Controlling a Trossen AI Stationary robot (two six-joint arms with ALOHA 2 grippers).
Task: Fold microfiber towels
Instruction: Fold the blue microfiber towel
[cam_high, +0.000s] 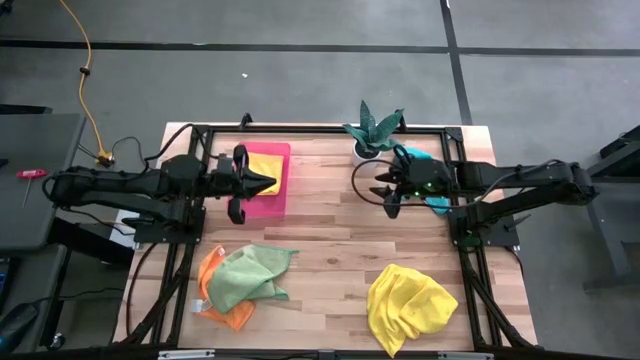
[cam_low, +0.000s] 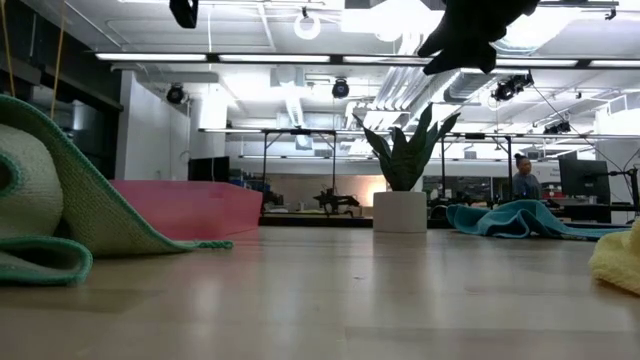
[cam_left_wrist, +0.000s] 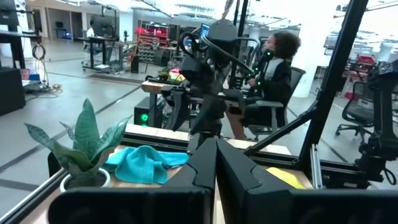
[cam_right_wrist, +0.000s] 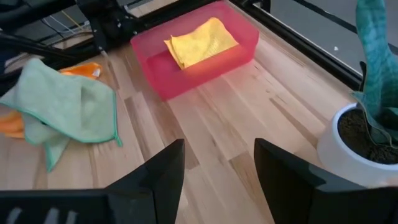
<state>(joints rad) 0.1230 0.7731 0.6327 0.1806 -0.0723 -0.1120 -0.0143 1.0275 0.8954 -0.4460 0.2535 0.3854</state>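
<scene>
A folded yellow towel (cam_high: 264, 161) lies inside the pink tray (cam_high: 268, 203), directly beside the left gripper (cam_high: 262, 183), which hangs above the tray's edge with its fingers pressed together and holds nothing. A light green towel (cam_high: 244, 274) lies crumpled on top of an orange towel (cam_high: 215, 296), on the table (cam_high: 330, 240) near the front edge, on the left gripper's side. The second yellow towel (cam_high: 408, 303) lies in a loose heap at the front, on the side of the right gripper (cam_high: 380, 187). The teal towel (cam_high: 430, 182) lies bunched under the right arm, just behind this gripper's wrist. The right gripper hovers above the bare wood with its fingers (cam_right_wrist: 163, 171) apart and empty, and it points toward the tray. A potted plant (cam_high: 373, 130) stands just beside the right gripper, at the back edge. In the room behind the table, a person (cam_left_wrist: 273, 74) sits on a chair.
</scene>
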